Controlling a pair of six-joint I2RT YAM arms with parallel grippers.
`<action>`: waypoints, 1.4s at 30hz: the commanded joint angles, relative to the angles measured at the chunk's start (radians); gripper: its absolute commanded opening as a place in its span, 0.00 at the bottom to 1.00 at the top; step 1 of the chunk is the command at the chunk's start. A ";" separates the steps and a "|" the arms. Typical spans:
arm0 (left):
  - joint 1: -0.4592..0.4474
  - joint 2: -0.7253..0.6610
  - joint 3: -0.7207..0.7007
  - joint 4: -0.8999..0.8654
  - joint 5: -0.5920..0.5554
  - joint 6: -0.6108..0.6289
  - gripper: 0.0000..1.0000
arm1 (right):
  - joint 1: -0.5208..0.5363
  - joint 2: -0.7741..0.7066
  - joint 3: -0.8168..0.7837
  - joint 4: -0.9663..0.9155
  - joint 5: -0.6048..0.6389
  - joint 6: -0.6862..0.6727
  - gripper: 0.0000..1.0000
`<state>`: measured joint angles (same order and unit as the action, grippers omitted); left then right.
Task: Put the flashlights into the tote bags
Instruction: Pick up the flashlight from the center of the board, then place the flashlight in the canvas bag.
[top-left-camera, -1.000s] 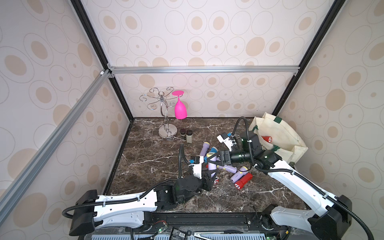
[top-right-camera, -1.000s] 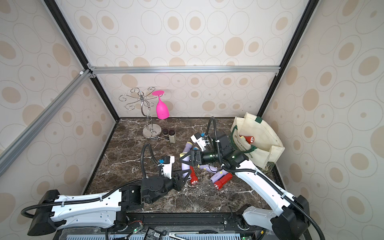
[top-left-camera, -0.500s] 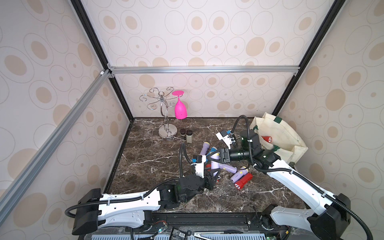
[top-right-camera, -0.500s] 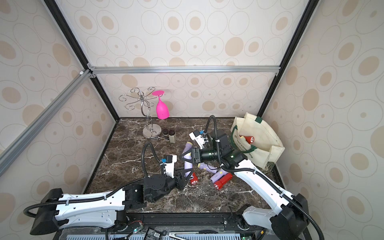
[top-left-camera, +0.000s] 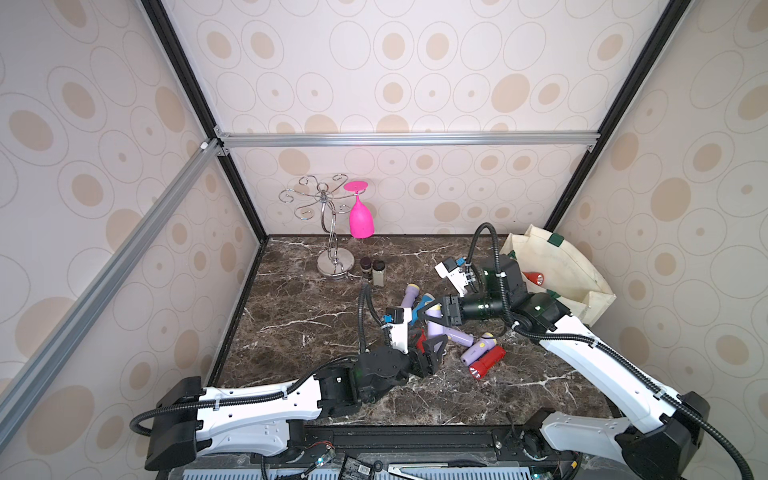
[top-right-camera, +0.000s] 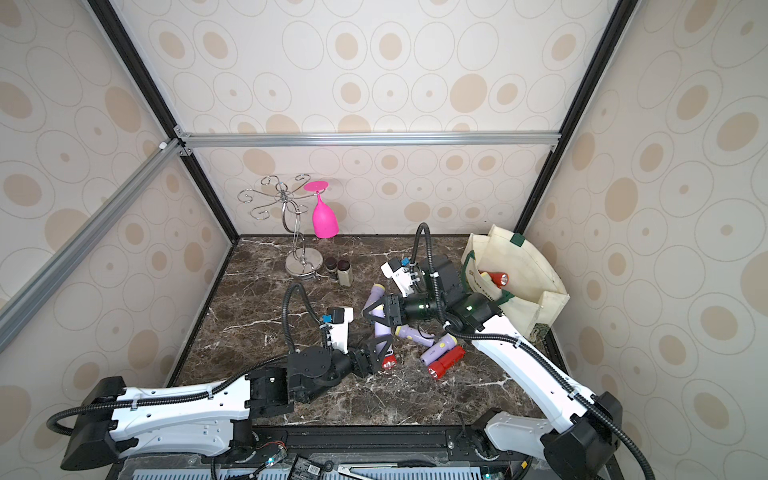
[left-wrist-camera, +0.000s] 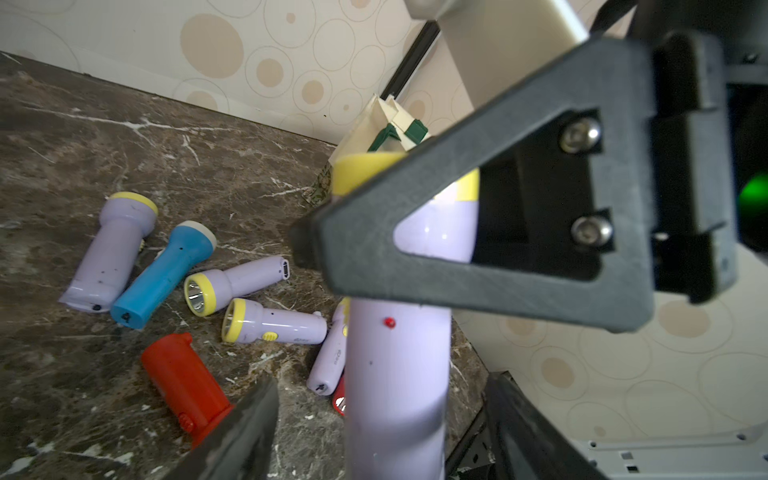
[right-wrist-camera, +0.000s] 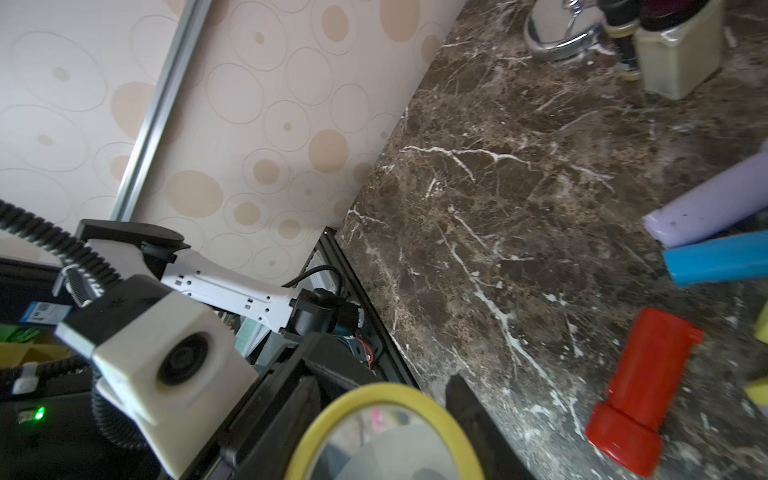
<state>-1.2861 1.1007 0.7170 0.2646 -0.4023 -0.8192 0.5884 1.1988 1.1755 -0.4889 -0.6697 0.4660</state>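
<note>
Enclosure: patterned walls on a black and aluminium frame, set around a dark marble counter (top-left-camera: 316, 299).
Back left: a chrome glass rack (top-left-camera: 330, 249) carries one hanging pink glass (top-left-camera: 360, 218). Two dark-capped jars (top-left-camera: 372, 271) stand just beside its base. None of these belongs to the task.
Left hand (left-wrist-camera: 382, 390): the fingers stand apart, one on each side of the barrel of the lilac flashlight (left-wrist-camera: 395, 340). The left wrist view shows a gap on both sides and no contact.
Right hand (top-left-camera: 434, 318): it is clamped across the lilac flashlight just below the yellow-ringed head. The right wrist view shows that head between the fingers. The flashlight is clear of the counter.
Loose flashlights (left-wrist-camera: 274, 322): they lie on the counter under and beside the two hands. Several are lilac, one is blue (left-wrist-camera: 166, 274), and some are red (top-left-camera: 488, 361).
Tote bag (top-left-camera: 569, 270): it stands in the back right corner with its mouth open. One red flashlight (top-left-camera: 534, 277) lies inside.
Step in hand: judged as a hand-to-hand transfer, with the right hand alone carrying the load.
Next move: draw the left hand back along the barrel without brushing it. Then swing the right hand to the bag mouth, clear the green strap, and part the fingers only once the head is past the rim.
Remaining: most flashlights are not yet bagged.
</note>
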 joint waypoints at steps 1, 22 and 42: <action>0.008 -0.008 0.035 -0.034 -0.037 -0.001 0.91 | -0.023 -0.012 0.066 -0.175 0.160 -0.113 0.00; 0.008 0.058 0.068 -0.141 -0.070 -0.067 1.00 | -0.416 0.401 0.758 -0.529 0.732 -0.283 0.00; 0.011 0.109 0.110 -0.154 -0.026 -0.029 1.00 | -0.700 0.671 0.937 -0.508 0.878 -0.287 0.00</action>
<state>-1.2846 1.1965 0.7742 0.1242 -0.4309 -0.8684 -0.0856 1.8458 2.1292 -1.0058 0.1936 0.1806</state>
